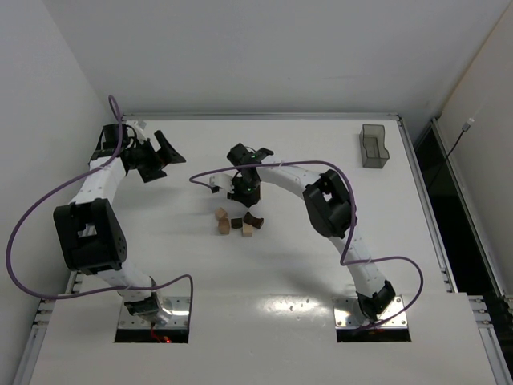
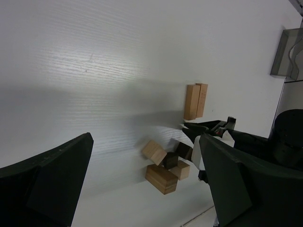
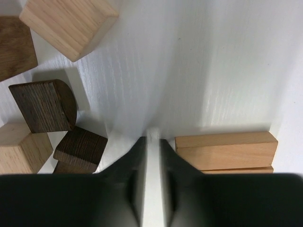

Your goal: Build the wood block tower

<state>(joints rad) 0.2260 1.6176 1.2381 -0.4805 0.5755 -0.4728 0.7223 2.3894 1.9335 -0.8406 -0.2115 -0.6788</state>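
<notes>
Beside right end effector (image 3: 152,140), tan blocks (image 3: 226,151)

Setting: robotics laboratory bench. Evidence: flat white table (image 1: 272,281) edged with silver aluminium rail (image 1: 264,117); bare white walls (image 1: 264,48); white-and-black jointed left arm (image 1: 92,233) and matching right arm (image 1: 329,204) (bolted side by side on grey metal base plates (image 1: 180,309)); loose purple cables (image 1: 24,241).

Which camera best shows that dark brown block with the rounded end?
Right wrist: the dark rounded block is close, its curve clear. Top external shows only tiny dark specks; left wrist, dark pieces half hidden.
</notes>
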